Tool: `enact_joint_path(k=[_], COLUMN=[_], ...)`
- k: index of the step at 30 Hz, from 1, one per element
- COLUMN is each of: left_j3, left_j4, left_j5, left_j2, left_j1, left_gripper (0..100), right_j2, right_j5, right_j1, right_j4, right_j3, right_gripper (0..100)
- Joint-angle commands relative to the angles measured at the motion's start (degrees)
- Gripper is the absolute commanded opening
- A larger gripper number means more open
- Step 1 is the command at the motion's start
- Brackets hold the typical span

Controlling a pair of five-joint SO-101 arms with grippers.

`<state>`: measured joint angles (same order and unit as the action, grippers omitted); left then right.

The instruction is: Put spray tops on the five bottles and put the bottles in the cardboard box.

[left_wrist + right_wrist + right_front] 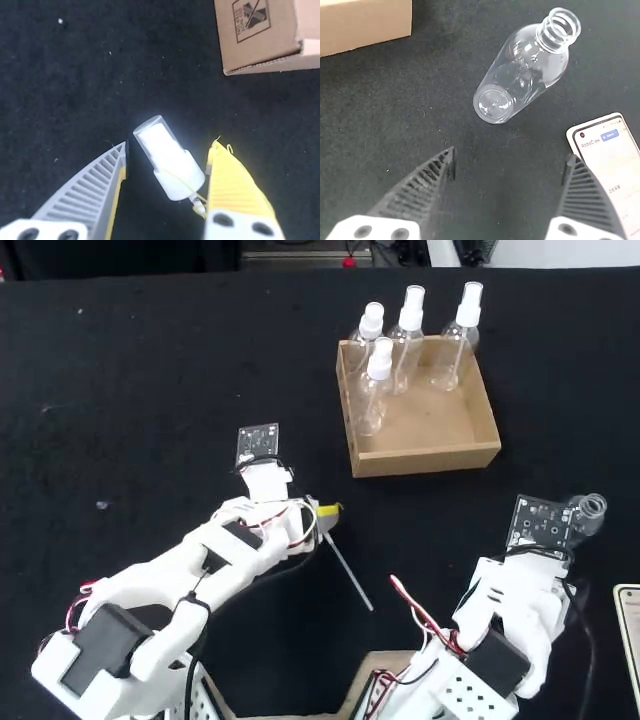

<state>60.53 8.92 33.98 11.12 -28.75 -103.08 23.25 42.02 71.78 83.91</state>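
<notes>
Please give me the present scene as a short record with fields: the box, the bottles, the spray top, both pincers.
Cardboard box: holds four capped bottles.
Fifth bottle: uncapped, lying on the table, outside the box.
Left pincer: open, one finger on either side of the spray top.
Right pincer: open, empty, short of the fifth bottle.
Phone: on the table beside the right pincer.

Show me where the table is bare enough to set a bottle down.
Widest: the table left of the cardboard box. A smaller strip runs between the box front and the spray top. The box's near right floor is bare. Crowded: the rest of the box, with four bottles, and the right edge by the open bottle and phone.
</notes>
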Motion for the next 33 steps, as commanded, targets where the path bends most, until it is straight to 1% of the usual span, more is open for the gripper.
enact_joint_path(k=[1,4,5,7,9,11,12,14,16,18,19,21,24,26,28,30,33], left_j3=[-3.03,-4.62,-5.23,-6.11,-6.37,-6.64,-7.25,-8.66,-10.24,-11.38,-11.82,-11.65,-13.32,-17.01,-22.99,-29.58,-36.09], left_j4=[0.53,4.22,5.36,7.12,8.0,8.53,9.85,15.3,22.95,30.68,33.14,34.11,35.87,39.03,44.75,51.78,60.75], left_j5=[0.26,0.26,0.18,0.18,0.09,-1.23,-3.16,-8.62,-15.38,-23.74,-28.31,-35.16,-40.26,-42.37,-45.98,-49.93,-53.36], left_j2=[-0.09,-0.26,-0.44,-0.53,-0.09,0.18,0.88,3.52,7.74,12.75,14.86,18.46,19.34,17.14,13.45,8.88,2.11], left_j1=[-0.75,-1.89,-2.33,-2.86,-2.07,0.31,1.45,3.47,4.88,6.99,8.22,10.95,15.6,18.86,21.32,22.2,22.46], left_gripper=[15,4,3,4,5,5,5,5,5,5,5,5,6,8,14,19,20], right_j2=[-6.02,-6.02,-6.02,-6.02,-6.02,-6.02,-6.02,-6.02,-6.02,-6.02,-6.02,-6.02,-6.02,-6.02,-6.02,-6.02,-6.02], right_j5=[0.35,0.35,0.35,0.35,0.35,0.35,0.35,0.35,0.35,0.35,0.35,0.35,0.35,0.35,0.35,0.44,0.62], right_j1=[-0.7,-0.62,-0.62,-0.62,-0.62,-0.62,-0.53,-0.53,-0.53,-0.53,-0.62,-0.79,-0.79,-0.62,-0.62,-0.62,-0.53], right_j4=[0.09,0.09,0.09,0.09,0.09,0.09,0.09,0.09,0.09,0.09,0.09,0.09,0.09,0.09,0.09,0.09,0.09], right_j3=[-0.31,-0.31,-0.4,-0.4,-0.4,-0.4,-0.4,-0.4,-0.4,-0.4,-0.4,-0.4,-0.4,-0.57,-0.75,-0.84,-0.75], right_gripper=[31.1,31.1,31.1,31.1,31.1,31.1,31.1,31.1,31.1,31.1,31.1,31.1,31.1,31.1,31.1,31.1,31.1])
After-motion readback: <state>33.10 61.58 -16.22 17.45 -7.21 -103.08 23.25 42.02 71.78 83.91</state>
